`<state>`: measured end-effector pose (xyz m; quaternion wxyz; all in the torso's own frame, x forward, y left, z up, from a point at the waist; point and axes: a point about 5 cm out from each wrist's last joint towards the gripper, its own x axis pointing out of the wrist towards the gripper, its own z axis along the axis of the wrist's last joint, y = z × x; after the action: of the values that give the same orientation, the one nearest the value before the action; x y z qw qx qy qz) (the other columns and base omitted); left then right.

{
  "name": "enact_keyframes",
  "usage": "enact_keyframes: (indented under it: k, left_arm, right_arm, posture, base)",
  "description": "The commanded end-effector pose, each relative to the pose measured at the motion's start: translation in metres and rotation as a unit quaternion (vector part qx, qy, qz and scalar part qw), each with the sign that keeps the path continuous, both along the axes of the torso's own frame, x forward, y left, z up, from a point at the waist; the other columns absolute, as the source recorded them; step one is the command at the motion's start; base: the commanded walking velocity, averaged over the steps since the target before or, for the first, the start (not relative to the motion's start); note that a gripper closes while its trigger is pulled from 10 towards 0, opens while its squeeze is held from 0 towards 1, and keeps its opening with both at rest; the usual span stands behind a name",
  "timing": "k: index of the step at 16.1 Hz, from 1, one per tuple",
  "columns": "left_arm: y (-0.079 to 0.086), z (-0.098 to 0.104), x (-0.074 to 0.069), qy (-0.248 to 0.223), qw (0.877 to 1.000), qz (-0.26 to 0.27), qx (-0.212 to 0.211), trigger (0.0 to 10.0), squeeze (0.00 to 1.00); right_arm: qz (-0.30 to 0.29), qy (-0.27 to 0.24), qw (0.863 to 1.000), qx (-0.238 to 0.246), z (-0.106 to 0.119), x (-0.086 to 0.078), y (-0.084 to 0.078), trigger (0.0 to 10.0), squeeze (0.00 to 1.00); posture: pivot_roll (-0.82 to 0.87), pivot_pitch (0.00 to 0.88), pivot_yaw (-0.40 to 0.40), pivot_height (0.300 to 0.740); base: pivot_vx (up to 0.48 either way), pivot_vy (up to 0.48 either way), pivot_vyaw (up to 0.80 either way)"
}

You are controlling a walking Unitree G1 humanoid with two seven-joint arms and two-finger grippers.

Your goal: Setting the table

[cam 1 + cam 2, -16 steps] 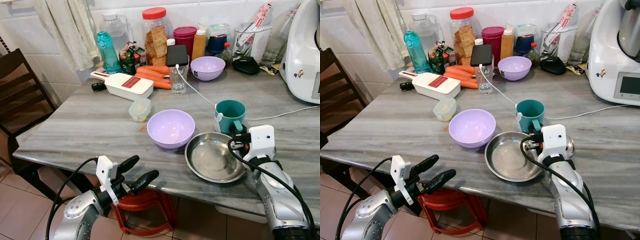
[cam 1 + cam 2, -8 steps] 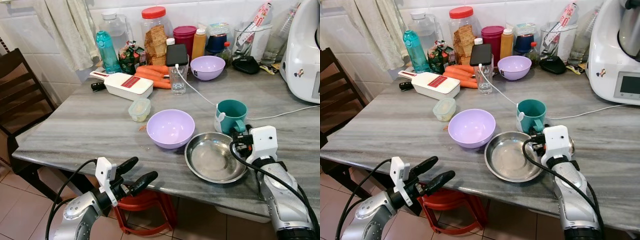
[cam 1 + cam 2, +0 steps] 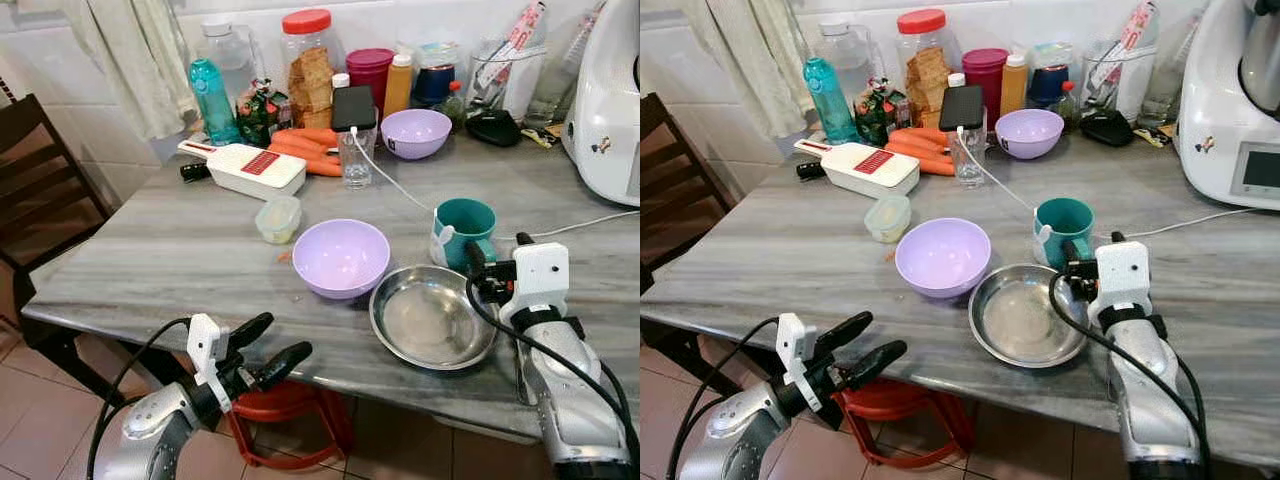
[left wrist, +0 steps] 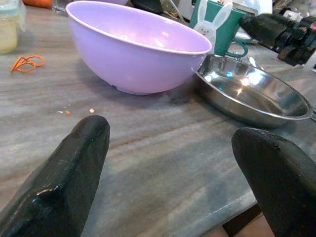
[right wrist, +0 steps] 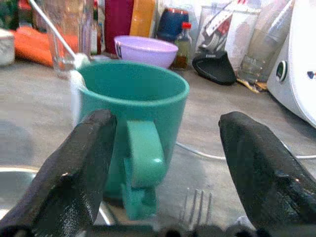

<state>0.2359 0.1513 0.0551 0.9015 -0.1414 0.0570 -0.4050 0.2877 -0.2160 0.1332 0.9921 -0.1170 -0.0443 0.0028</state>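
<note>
The left pincer hovers open and empty off the grey marble counter edge. The lilac plastic bowl and round steel dish sit empty. The right pincer has slid rightward off the dish, open astride the teal mug's handle, backing away after letting go of it.

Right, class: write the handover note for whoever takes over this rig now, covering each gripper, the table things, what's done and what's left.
Left gripper: jaws open, holding nothing, low at the near table edge.
Right gripper: jaws open, facing the teal mug's handle, not gripping it.
Purple bowl and steel plate sit side by side near the front edge; the mug stands just behind the plate; a fork lies by the mug.
Left: the fork, probably.
</note>
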Motion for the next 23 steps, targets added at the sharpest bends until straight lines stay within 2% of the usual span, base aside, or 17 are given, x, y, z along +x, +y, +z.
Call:
enact_keyframes:
  k: [1, 8, 10, 13, 16, 18, 19, 20, 21, 23]
  left_arm:
    - [0.006, 0.002, 0.002, -0.006, 1.000, 0.004, 0.012, 10.0, 0.00]
    - [0.007, 0.002, 0.003, -0.008, 1.000, 0.008, 0.011, 10.0, 0.00]
    - [0.006, 0.002, 0.004, -0.009, 1.000, 0.010, 0.009, 10.0, 0.00]
    - [0.008, 0.001, 0.005, -0.010, 1.000, 0.029, 0.005, 10.0, 0.00]
    - [0.023, 0.002, 0.016, -0.035, 0.991, 0.128, 0.025, 10.0, 0.00]
    - [0.020, 0.017, 0.032, -0.063, 0.977, 0.196, 0.046, 10.0, 0.00]
    - [0.021, 0.020, 0.035, -0.069, 0.973, 0.213, 0.053, 10.0, 0.00]
    - [0.025, 0.024, 0.040, -0.075, 0.962, 0.255, 0.070, 10.0, 0.00]
    - [0.027, 0.025, 0.043, -0.073, 0.951, 0.289, 0.082, 10.0, 0.00]
    - [0.023, 0.026, 0.043, -0.075, 0.946, 0.305, 0.081, 10.0, 0.00]
  right_arm:
    - [0.010, -0.024, 1.000, 0.004, 0.009, -0.001, 0.008, 10.0, 1.00]
    - [0.033, -0.092, 0.995, -0.013, 0.026, -0.014, 0.035, 10.0, 1.00]
    - [0.056, -0.083, 0.995, -0.007, 0.020, -0.021, 0.048, 10.0, 1.00]
    - [0.080, -0.073, 0.994, -0.002, 0.014, -0.026, 0.059, 10.0, 1.00]
    - [0.098, -0.078, 0.992, -0.010, 0.016, -0.027, 0.066, 10.0, 1.00]
    - [0.098, -0.079, 0.992, -0.005, 0.016, -0.027, 0.065, 10.0, 1.00]
    - [0.098, -0.078, 0.992, -0.004, 0.016, -0.027, 0.065, 10.0, 1.00]
    - [0.099, -0.078, 0.992, -0.007, 0.016, -0.026, 0.066, 10.0, 0.00]
    - [0.104, -0.079, 0.991, -0.015, 0.016, -0.026, 0.069, 10.0, 0.00]
    - [0.115, -0.081, 0.990, -0.024, 0.017, -0.025, 0.074, 10.0, 0.00]
  posture:
    - [-0.12, 0.000, 0.129, 0.740]
    - [-0.12, 0.000, 0.122, 0.740]
    - [-0.12, 0.000, 0.119, 0.740]
    - [-0.12, 0.000, 0.118, 0.740]
    - [-0.12, 0.000, 0.118, 0.740]
    - [-0.11, 0.000, 0.115, 0.740]
    - [-0.11, 0.000, 0.113, 0.740]
    - [-0.11, 0.000, 0.111, 0.740]
    - [-0.11, 0.000, 0.110, 0.740]
    - [-0.11, 0.000, 0.108, 0.740]
  base:
    - [0.000, 0.000, 0.00]
    - [0.000, 0.000, 0.00]
    - [0.000, 0.000, 0.00]
    - [0.000, 0.000, 0.00]
    - [0.000, 0.000, 0.00]
    - [0.000, 0.000, 0.00]
    - [0.000, 0.000, 0.00]
    - [0.000, 0.000, 0.00]
    - [0.000, 0.000, 0.00]
    - [0.000, 0.000, 0.80]
